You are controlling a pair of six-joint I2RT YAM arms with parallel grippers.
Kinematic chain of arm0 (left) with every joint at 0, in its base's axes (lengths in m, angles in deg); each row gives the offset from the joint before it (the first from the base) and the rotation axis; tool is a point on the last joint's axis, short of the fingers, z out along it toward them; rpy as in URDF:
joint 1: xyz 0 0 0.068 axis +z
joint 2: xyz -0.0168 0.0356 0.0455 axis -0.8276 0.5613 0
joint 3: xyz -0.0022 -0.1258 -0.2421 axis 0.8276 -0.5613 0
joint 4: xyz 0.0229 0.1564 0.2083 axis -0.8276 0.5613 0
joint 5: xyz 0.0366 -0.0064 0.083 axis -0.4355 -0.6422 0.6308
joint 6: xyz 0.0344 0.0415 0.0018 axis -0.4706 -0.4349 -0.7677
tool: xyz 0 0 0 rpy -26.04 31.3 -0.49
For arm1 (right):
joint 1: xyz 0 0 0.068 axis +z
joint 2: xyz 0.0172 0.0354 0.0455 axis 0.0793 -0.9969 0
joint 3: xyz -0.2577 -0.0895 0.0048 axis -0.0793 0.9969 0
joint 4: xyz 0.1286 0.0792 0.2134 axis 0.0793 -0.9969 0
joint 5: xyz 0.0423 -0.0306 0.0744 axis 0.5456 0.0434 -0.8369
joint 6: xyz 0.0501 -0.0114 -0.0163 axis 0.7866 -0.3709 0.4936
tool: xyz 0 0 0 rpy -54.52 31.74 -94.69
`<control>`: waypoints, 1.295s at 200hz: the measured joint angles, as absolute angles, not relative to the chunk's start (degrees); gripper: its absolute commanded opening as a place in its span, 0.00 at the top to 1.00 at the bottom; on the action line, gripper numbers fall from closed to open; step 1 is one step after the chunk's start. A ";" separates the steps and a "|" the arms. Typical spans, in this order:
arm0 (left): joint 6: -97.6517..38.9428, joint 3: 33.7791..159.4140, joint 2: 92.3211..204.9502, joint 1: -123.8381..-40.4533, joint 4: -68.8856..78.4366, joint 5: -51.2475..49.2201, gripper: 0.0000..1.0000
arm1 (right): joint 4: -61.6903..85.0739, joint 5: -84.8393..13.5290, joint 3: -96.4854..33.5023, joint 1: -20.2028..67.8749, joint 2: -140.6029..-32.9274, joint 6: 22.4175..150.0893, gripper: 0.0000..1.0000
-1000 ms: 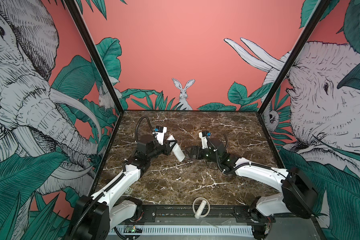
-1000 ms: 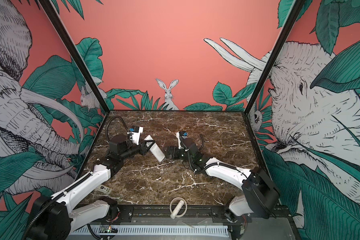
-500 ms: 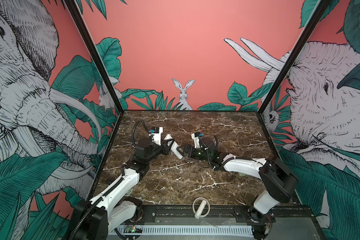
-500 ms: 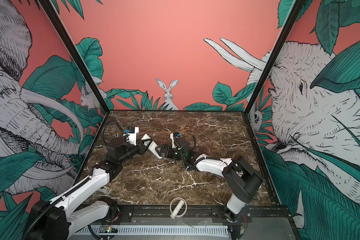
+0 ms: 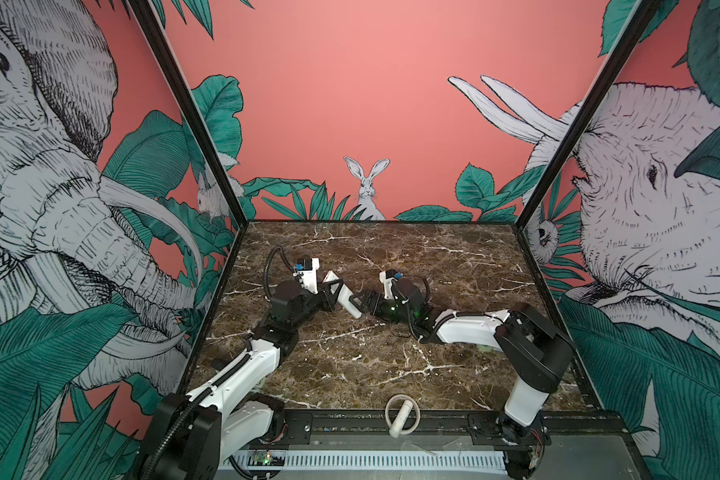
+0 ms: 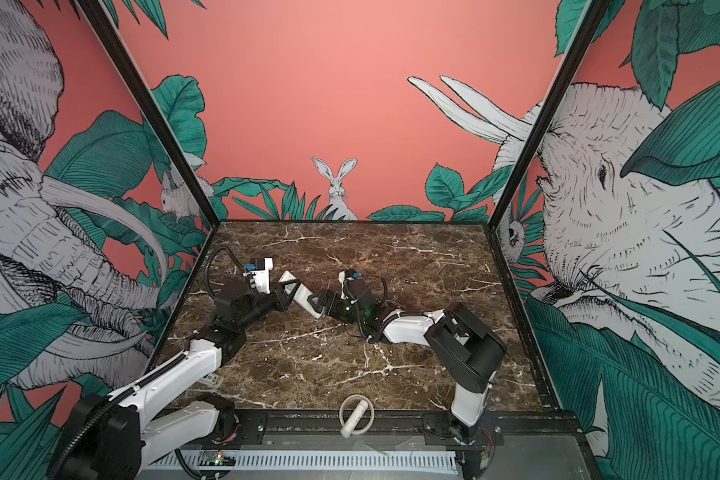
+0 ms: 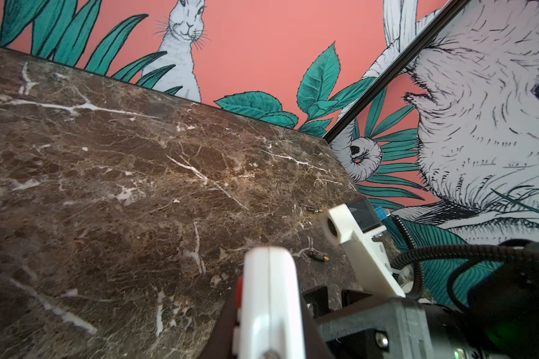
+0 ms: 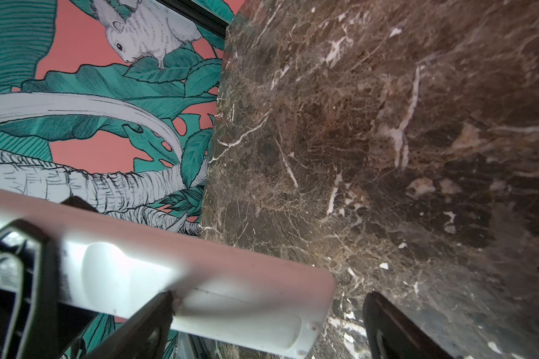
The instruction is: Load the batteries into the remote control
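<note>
The remote control [image 5: 344,296] [image 6: 304,297] is a slim white bar, held tilted above the marble by my left gripper [image 5: 332,291], which is shut near its upper end. In the left wrist view the remote control [image 7: 269,295] stands edge-on between the dark fingers [image 7: 221,335], with a red mark on its side. My right gripper [image 5: 360,304] [image 8: 268,326] is open, and the remote's plain white lower end [image 8: 231,298] lies between its jaws. One finger [image 8: 143,326] is against it and the other [image 8: 395,329] stands apart. Two batteries [image 7: 318,256] [image 7: 315,210] lie on the marble behind the right arm.
A white cylinder with a ring [image 5: 402,417] [image 6: 356,415] rests on the front rail. One battery [image 5: 444,281] shows far right of the grippers in both top views. Painted walls close the marble table [image 5: 350,374] on three sides.
My right gripper has travelled left to the remote, and its jaws now straddle the remote's lower end. The left gripper shifted slightly left, still holding the remote.
</note>
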State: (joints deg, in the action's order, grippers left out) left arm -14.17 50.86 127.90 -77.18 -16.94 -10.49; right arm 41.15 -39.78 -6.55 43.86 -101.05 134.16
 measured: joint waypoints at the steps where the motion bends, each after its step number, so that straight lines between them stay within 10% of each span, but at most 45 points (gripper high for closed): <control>1: -14.15 50.75 127.92 -77.16 -17.05 -10.43 1.00 | 41.08 -39.73 -6.60 43.88 -101.11 134.18 0.06; 259: -23.68 46.84 131.20 -83.21 -18.64 2.18 1.00 | -12.38 -19.58 -38.75 50.50 -110.93 111.45 0.03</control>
